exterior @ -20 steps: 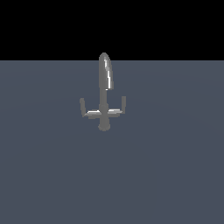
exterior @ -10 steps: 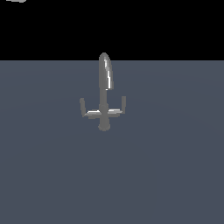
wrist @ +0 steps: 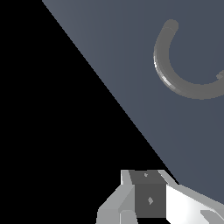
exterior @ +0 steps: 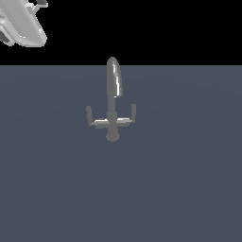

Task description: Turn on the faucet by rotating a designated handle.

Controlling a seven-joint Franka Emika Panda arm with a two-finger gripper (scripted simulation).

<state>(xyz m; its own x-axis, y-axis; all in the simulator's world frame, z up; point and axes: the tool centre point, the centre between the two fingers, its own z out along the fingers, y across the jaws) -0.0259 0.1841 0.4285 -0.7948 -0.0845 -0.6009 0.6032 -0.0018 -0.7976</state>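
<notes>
Tabletop [exterior: 189,189]: a flat grey surface carried the fixture; nothing else stood on it.
Faucet [exterior: 112,101]: stood upright near mid-tabletop on a round base. Glossy metal, judged rigid, fixed and slippery.
Spout [wrist: 175,74]: tall and curved; not a hold point.
Side handles: thin L-shaped arms, left-hand one in the exterior view [exterior: 90,118] and right-hand one [exterior: 131,116]. Judged best taken across an upturned tip.
End effector [wrist: 144,199]: well apart from the faucet, high at the exterior view's left; finger spread could not be told.
</notes>
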